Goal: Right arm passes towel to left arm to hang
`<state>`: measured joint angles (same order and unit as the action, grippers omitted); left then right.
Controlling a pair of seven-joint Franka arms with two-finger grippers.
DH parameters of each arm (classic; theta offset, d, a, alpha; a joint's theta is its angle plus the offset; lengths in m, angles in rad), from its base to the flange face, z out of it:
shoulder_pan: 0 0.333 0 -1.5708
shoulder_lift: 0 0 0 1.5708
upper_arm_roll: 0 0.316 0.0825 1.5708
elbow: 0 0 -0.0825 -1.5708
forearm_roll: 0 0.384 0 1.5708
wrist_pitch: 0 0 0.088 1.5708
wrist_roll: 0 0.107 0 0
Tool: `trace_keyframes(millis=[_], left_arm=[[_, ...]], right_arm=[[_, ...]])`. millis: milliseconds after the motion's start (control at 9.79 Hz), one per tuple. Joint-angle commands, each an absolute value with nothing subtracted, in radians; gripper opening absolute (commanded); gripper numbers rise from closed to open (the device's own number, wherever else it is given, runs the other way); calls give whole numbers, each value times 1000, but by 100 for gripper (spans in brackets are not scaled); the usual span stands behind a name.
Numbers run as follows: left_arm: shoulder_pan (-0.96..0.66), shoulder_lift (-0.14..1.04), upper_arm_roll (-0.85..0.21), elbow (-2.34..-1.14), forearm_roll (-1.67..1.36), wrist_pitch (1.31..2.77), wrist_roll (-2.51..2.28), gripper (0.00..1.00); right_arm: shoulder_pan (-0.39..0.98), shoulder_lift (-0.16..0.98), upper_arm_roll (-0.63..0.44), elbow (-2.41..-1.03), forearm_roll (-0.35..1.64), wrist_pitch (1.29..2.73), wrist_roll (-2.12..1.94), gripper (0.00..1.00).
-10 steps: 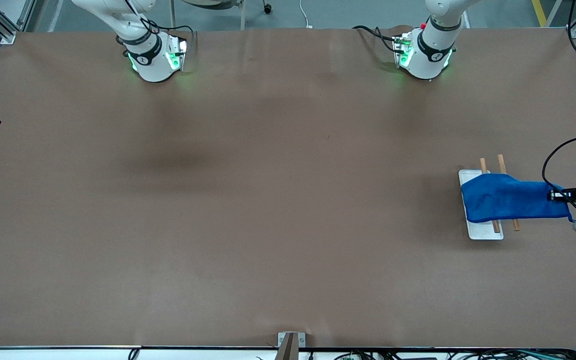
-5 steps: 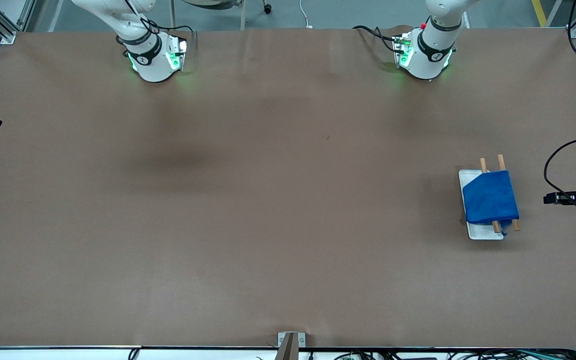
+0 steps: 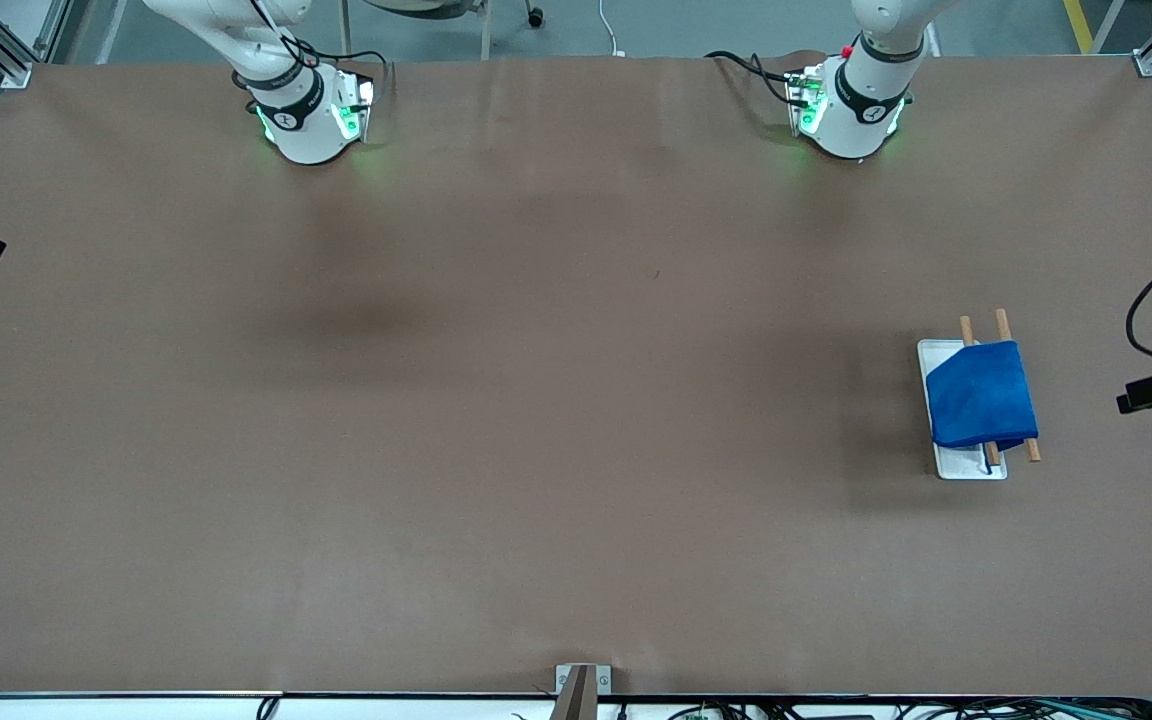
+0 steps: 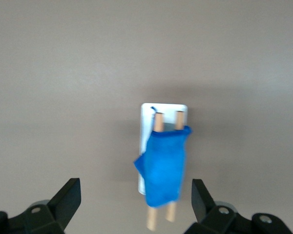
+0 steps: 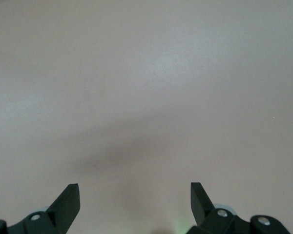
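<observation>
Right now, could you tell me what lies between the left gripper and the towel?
Nothing: the front view shows only bare brown table between the open left gripper and the towel draped over the two wooden rods.

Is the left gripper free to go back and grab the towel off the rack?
Probably yes. The left gripper is open and empty, facing the towel draped over the two wooden rods, with nothing between them.

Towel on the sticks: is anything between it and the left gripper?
No. The towel hangs over the two wooden rods, and only bare table shows between it and the open left gripper.
</observation>
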<state>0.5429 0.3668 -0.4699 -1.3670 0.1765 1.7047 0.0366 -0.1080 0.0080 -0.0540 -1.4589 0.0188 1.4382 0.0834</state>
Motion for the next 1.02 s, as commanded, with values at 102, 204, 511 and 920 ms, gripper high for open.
trace_keyframes(millis=[102, 204, 511, 920], left_arm=[[545, 210, -593, -1411, 166, 1588, -40, 100], [546, 187, -629, -1407, 169, 1551, -25, 100], [546, 140, -659, -1381, 155, 1506, -3, 100], [247, 23, -357, -1413, 80, 1448, 2, 100]], right_arm=[[-101, 11, -54, -1447, 6, 1425, 91, 100], [-101, 11, -54, -1447, 6, 1425, 89, 100], [-104, 11, -54, -1447, 6, 1414, 89, 100], [-109, 11, -54, -1447, 6, 1397, 89, 100]])
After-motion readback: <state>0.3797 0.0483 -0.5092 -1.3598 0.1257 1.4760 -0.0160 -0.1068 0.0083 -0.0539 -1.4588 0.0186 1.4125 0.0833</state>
